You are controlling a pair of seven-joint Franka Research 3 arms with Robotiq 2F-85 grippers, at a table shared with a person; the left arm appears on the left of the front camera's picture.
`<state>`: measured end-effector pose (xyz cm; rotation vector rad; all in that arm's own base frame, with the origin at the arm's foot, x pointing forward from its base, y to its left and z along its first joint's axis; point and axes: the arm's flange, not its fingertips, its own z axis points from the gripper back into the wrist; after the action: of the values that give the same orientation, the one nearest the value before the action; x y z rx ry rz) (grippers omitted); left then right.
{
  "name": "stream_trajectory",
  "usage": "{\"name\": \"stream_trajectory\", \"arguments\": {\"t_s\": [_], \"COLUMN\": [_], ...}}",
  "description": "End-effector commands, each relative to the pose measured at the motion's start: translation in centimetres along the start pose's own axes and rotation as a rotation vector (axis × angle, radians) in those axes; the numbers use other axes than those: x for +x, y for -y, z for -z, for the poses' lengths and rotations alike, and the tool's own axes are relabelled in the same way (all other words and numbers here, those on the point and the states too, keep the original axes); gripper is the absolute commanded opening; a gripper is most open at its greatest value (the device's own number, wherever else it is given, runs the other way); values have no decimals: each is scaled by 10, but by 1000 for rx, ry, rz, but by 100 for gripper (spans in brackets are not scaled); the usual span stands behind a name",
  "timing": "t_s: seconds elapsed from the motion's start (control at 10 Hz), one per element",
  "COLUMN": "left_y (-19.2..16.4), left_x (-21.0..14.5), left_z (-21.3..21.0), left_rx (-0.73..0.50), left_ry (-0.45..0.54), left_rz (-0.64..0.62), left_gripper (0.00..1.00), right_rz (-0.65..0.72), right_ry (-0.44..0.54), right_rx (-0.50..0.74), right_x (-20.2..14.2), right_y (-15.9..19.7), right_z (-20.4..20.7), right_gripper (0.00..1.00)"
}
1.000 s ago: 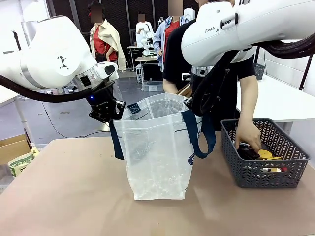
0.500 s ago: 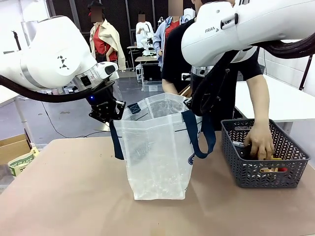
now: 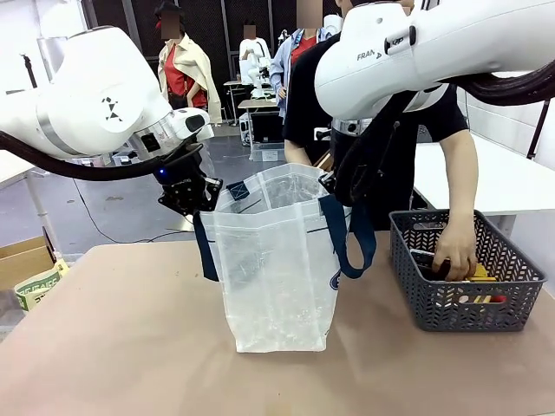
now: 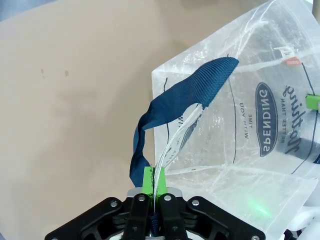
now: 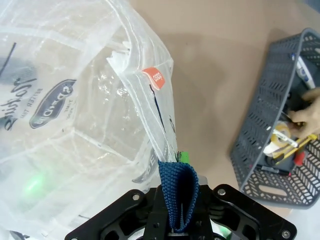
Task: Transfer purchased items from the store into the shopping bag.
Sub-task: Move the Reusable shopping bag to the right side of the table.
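On bag point(image 3: 277, 277): L pincer point(image 4: 153, 183) clamped; R pincer point(image 5: 176, 161) clamped.

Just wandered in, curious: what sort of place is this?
Likely a robotics lab staging a shop checkout: white robot arms hold a translucent plastic bag, a person's hand reaches into a dark grey mesh basket.

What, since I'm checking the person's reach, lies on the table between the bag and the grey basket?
Nothing: the brown table is bare between bag and basket, as the front view shows.
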<state>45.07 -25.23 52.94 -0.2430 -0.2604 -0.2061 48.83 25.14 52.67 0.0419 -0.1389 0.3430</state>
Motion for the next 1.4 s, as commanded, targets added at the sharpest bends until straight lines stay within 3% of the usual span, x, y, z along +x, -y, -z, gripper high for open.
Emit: {"name": "stream_trajectory", "arguments": {"t_s": [0.0,1.3], "left_y": [-9,-9], "left_x": [-2,2], "left_z": [-1,0], "left_rx": [-4,-16], "left_ry": [9,-3], "left_rz": [35,56], "left_gripper": [0,0], "right_rz": [-45,-43], "right_ry": [34,8], "right_rx": [-30,-3], "right_x": [-5,1], "right_y": [5,8], "right_z": [7,4], "right_gripper": [0,0]}}
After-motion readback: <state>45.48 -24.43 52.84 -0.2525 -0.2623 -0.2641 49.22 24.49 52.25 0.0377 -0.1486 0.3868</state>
